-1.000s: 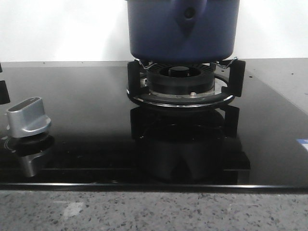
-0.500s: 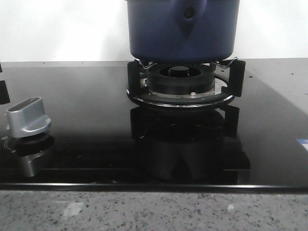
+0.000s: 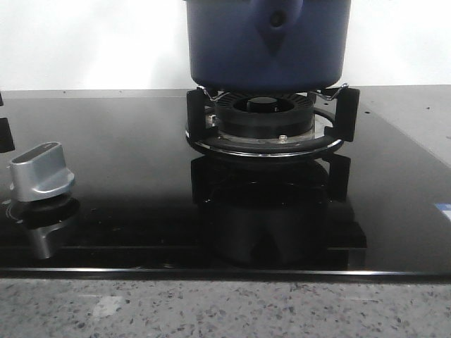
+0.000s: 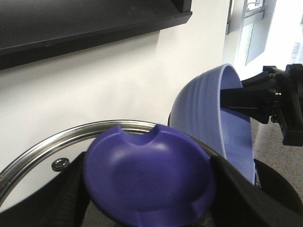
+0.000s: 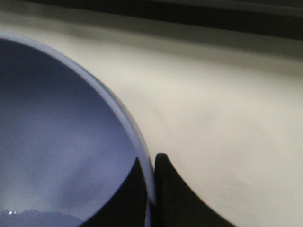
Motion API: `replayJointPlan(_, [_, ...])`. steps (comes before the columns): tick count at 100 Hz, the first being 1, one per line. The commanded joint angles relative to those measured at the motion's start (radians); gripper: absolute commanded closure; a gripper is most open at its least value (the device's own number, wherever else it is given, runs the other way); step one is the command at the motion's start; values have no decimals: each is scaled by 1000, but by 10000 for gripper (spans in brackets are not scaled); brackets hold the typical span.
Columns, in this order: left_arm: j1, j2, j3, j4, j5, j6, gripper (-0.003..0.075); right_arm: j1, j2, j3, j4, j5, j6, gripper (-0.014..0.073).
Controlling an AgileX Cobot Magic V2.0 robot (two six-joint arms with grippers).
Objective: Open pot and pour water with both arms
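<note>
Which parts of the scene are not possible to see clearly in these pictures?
- Pot: the front view's top edge cuts off its rim and inside.
- Lid: in the left wrist view the blurred blue knob hides its middle.
- Bowl: in the right wrist view, blurred and cut by the edge.
- Neither arm appears in the front view.

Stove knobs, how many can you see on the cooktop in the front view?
1. A silver knob sits on the black glass cooktop at the near left, left of the burner that carries the pot. More may lie outside the frame.
</note>
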State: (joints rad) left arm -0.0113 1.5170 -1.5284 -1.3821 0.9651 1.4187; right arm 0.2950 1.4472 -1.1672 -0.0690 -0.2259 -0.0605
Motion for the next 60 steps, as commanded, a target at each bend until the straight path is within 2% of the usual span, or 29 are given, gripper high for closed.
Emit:
replayJointPlan(1, [2,-50,-39,-96,-12,-11,491,-2,-56,0,-4,-206,-6,639])
replayJointPlan(18, [2,-50,-39,-96,-12,-11,491,-2,-54,56,-4,-350,-6,641])
replayJointPlan(47, [2,-50,-39,-96,-12,-11,491,-2,-50,62,-4,-385,-6,641])
replayJointPlan(60, [2,-50,-39,-96,-12,-11,491,-2,-50,114,-4,-543,-6,641])
